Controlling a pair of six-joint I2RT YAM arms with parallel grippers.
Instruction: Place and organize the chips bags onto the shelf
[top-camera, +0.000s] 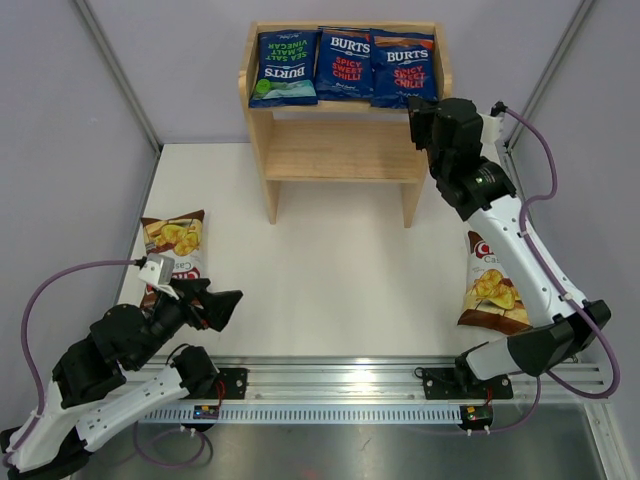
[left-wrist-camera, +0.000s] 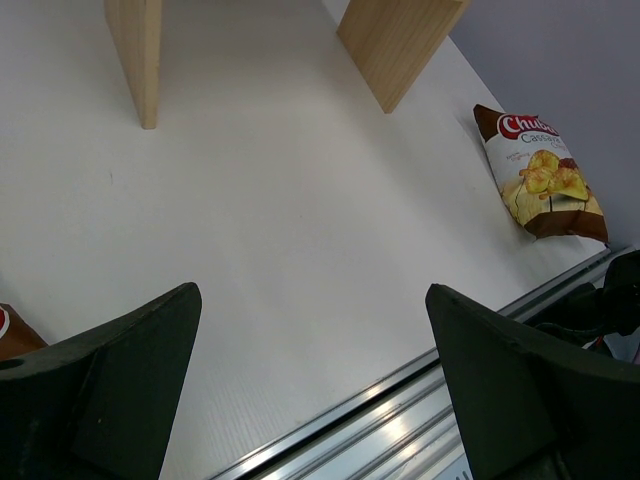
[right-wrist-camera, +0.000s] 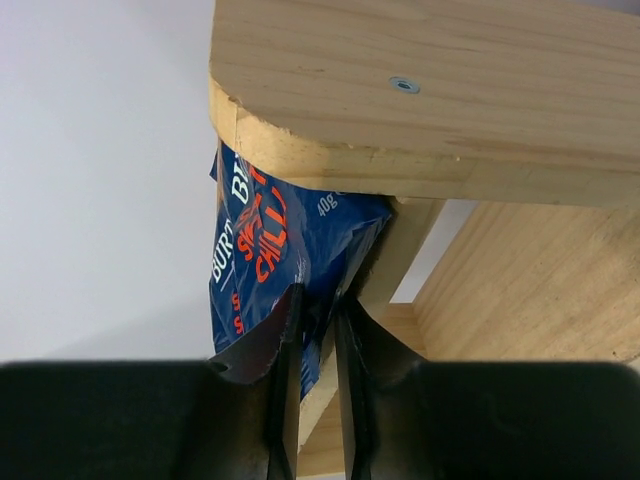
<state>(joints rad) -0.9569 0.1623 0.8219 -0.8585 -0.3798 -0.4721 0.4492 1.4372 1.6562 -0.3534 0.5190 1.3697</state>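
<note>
Three dark blue BURTS bags lie side by side on the top tier of the wooden shelf (top-camera: 340, 150): a green-accented one (top-camera: 285, 67), a middle one (top-camera: 344, 62) and a right one (top-camera: 403, 67). My right gripper (top-camera: 420, 108) is at the near right corner of the right bag. In the right wrist view the gripper (right-wrist-camera: 318, 300) pinches the edge of that bag (right-wrist-camera: 255, 240) beside the shelf's side rail (right-wrist-camera: 420, 110). A brown Chuba bag (top-camera: 175, 240) lies flat at the left, another (top-camera: 490, 285) at the right. My left gripper (top-camera: 228, 305) is open and empty, high over the table.
The shelf's lower tier (top-camera: 345, 165) holds nothing. The left wrist view shows the shelf's legs (left-wrist-camera: 140, 60), the right Chuba bag (left-wrist-camera: 540, 175) and the metal rail (left-wrist-camera: 400, 420) at the table's near edge. Grey walls enclose the table.
</note>
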